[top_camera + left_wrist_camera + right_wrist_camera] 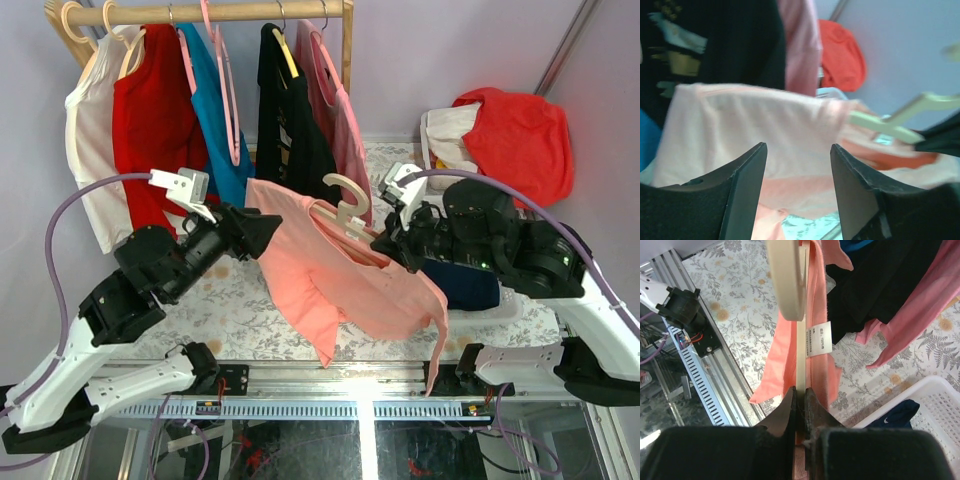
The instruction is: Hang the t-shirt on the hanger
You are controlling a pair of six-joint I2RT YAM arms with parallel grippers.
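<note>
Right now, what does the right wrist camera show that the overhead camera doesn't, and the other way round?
Only the right wrist view: a white care label on the t-shirt, and the right arm's fingers pinched shut on the straight bar of the hanger. Only the overhead view: the wooden rail of hung clothes, both arms whole, and the left arm's fingers at the t-shirt's other side. Both: the salmon t-shirt draped on the cream hanger, the floral tablecloth and the white basket.
</note>
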